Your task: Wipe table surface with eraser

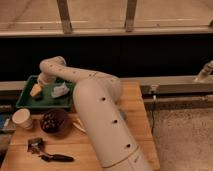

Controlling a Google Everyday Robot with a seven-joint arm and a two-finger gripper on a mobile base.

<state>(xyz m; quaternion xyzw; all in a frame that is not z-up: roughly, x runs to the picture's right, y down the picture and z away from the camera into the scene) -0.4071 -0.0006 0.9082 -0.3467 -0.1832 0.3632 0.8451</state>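
The gripper (42,83) is at the end of the big white arm (95,115). It hangs low over the green tray (22,102), and the tray sits at the far left corner of the wooden table (135,107). The gripper points down into the tray. I cannot tell if it is wide or narrow, or if it holds a thing, because the end of the arm hides it.

Just below the gripper lies the eraser (36,91), a small yellow block. It is inside the tray, in the half closer to the left edge of the table. It is very close to the gripper, but I cannot tell if the two touch. Next to the eraser in the tray, on the side away from the left edge, lies a pale crumpled thing (59,91).

In front of the tray stands a dark round bowl (54,121) with dark stuff in it. A white cup (22,119) stands beside the bowl, right by the left edge. On the other side of the bowl lies a thin yellowish thing (79,126), partly hidden by the arm.

Near the near left corner lies a tool with a black handle (56,157) and a small metal head. The thick part of the arm covers the middle of the table, from the near edge up to the tray.
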